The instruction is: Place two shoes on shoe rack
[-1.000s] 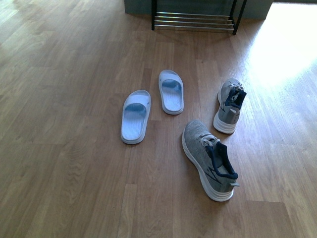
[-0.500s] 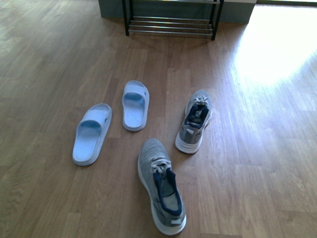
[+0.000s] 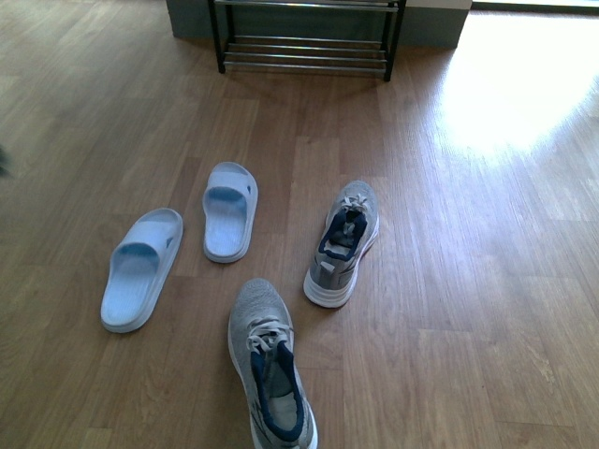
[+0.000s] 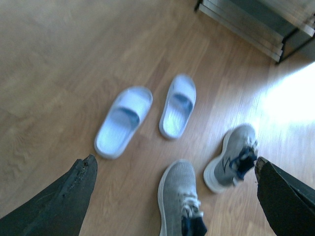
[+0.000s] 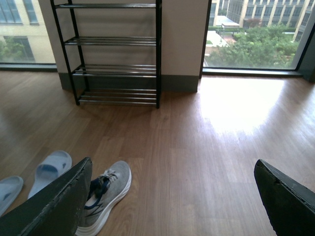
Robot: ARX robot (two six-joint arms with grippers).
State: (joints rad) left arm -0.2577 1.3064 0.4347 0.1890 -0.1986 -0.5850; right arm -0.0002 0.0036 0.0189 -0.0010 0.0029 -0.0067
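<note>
From my front camera the shoe rack [image 3: 304, 42] sits at 12 o'clock, its upper tiers cut by the frame edge. Bare wood floor [image 3: 487, 281] lies open between it and the shoes, with a wide sunlit stretch from 1 to 3 o'clock.

All four shoes are on the floor, apart from one another. The far sneaker [image 3: 343, 243] is near centre, long axis 7 to 1, toe at 1 toward the rack. The near sneaker [image 3: 270, 369] is at 6, axis 5 to 11, toe at 11, heel running off the frame edge. The right slide [image 3: 229, 210] at 9 to 10 points almost to 12. The left slide [image 3: 140, 269] at 9 points to 1.

My left gripper [image 4: 173, 162] has its fingers spread wide, holding nothing; the shoes lie on the floor beyond them, in a blurred view. My right gripper [image 5: 172, 162] is equally spread and empty, with one sneaker showing just past one finger [image 5: 54, 206] and the rack standing against the wall [image 5: 179, 39].
</note>
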